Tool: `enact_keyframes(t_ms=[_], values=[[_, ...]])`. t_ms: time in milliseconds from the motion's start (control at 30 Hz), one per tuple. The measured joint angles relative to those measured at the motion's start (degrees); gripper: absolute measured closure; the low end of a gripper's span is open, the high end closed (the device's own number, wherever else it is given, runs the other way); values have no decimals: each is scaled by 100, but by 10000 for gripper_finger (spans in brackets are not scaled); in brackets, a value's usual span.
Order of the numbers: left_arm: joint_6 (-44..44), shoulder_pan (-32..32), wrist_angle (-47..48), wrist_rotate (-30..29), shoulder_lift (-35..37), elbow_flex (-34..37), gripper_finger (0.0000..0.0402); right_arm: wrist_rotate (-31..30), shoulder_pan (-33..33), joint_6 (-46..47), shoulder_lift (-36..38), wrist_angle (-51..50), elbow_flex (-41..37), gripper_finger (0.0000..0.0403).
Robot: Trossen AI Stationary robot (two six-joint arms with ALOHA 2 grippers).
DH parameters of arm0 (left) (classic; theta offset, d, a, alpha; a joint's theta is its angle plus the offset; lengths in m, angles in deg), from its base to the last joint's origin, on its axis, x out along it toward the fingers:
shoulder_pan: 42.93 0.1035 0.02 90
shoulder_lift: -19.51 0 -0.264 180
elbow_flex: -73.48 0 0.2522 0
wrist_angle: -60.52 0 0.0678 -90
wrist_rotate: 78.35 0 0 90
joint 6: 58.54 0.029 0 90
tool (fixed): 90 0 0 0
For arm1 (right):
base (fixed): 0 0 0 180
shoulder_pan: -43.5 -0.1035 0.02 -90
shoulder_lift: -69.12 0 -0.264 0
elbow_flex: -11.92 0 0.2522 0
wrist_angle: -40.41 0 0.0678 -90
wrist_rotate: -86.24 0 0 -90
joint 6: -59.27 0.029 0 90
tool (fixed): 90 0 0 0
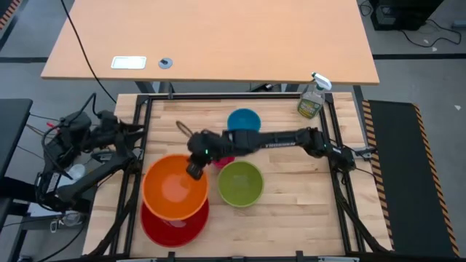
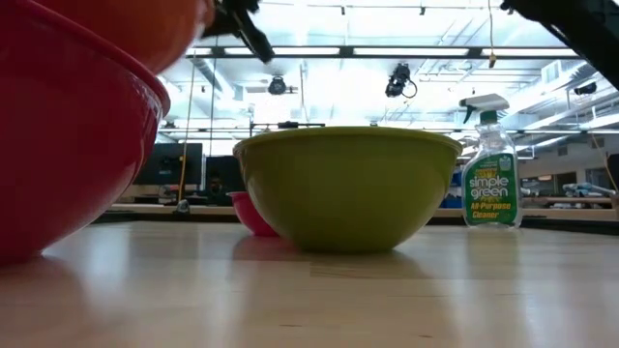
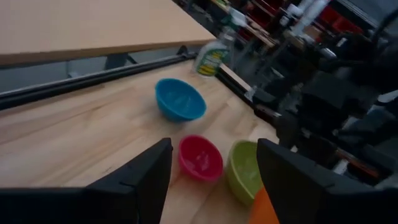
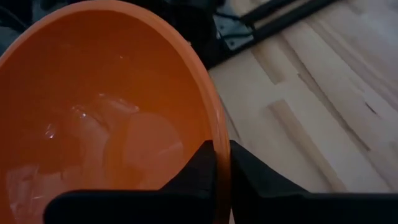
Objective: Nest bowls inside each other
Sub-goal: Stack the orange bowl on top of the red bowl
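Observation:
The orange bowl (image 1: 173,186) hangs over the red bowl (image 1: 175,224) at the near left, overlapping its far part. My right gripper (image 1: 195,172) is shut on the orange bowl's rim. The lime green bowl (image 1: 240,182) rests on its base at mid-table, and the blue bowl (image 1: 244,121) stands behind it. Between them my right arm half covers the pink bowl (image 3: 200,157). My left gripper (image 3: 214,180) waits open off the table's left edge, nothing between its fingers. My right gripper pinches the orange bowl's rim (image 4: 221,149) on the side toward the table's right, one finger inside the bowl (image 4: 202,168) and one outside. The fingers slant down from the table's right. The bowl sits open side up; whether it touches the red bowl I cannot tell.
A clear spray bottle (image 1: 313,98) stands at the table's far right corner. A black frame rail (image 1: 138,138) runs along the left and far edges. Bare wood lies on the near right of the table (image 1: 298,225).

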Motion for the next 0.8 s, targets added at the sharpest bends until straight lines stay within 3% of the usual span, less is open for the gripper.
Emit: enact_keyframes(t_ms=[100,333,467,667,800], values=[[117,-1,-50,69,-124,2,173,-597,-257,87,-11,139,0,369],[217,1,-581,-31,-471,2,180,-1250,-663,421,-18,957,-318,369],[215,-1,-618,-31,-673,4,180,-1469,-798,708,-22,1648,-783,369],[198,-1,-582,3,-802,7,180,-1554,-914,760,-24,1533,-1095,369],[185,-1,-571,9,-800,7,180,-1585,-1002,303,-24,1163,-1115,369]])
